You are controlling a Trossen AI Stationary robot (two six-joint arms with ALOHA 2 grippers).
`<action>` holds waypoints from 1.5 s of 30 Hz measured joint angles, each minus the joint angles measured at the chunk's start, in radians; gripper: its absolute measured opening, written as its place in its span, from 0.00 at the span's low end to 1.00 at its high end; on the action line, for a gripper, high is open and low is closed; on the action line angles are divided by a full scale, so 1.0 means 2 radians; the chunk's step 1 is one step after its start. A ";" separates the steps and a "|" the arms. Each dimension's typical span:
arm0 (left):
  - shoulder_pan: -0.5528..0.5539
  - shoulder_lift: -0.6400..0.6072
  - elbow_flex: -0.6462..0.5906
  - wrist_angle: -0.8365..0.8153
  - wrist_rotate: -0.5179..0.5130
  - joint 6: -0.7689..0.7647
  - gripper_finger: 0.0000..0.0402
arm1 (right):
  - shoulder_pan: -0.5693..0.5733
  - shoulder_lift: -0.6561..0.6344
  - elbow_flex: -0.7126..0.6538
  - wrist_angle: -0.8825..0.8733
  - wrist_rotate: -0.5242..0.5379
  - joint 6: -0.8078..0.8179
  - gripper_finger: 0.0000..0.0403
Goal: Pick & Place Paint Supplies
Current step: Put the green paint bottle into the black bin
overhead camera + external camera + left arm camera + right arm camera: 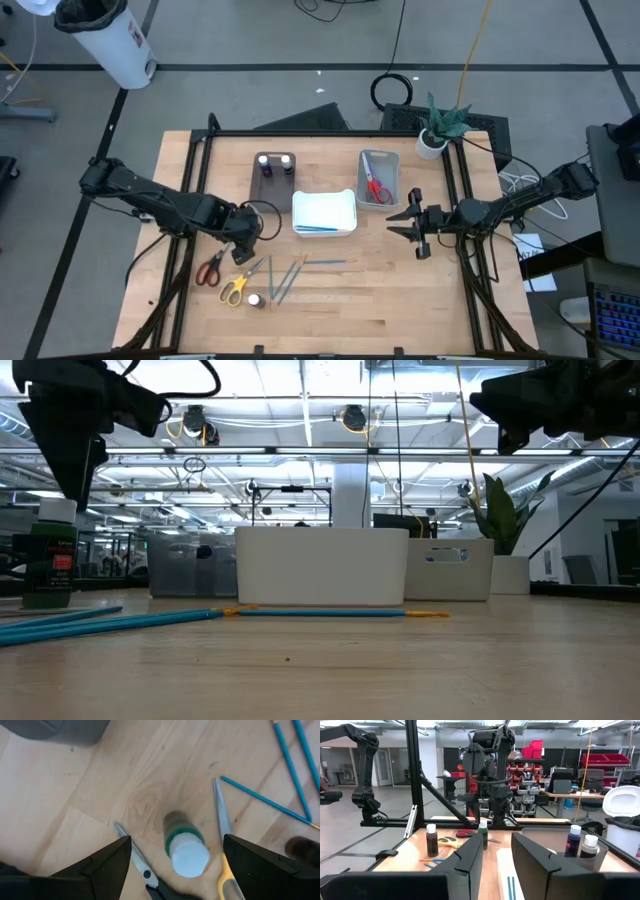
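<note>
Directly below wide-open left pincer (pixel 172 857): upright white-capped paint bottle (pixel 186 851), between its fingers, ungripped.

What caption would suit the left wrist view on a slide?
Open left tool poised directly above an upright white-capped paint bottle, flanked by two pairs of scissors on the wooden table.

Your left gripper (pixel 243 246) points down over the table's left half, fingers spread wide. Your right gripper (pixel 415 224) hangs level, jaws partly apart, holding nothing.
</note>
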 joint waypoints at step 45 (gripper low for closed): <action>0.055 0.011 0.178 -0.103 -0.080 0.058 0.30 | -0.001 0.000 0.000 -0.009 0.008 0.004 0.23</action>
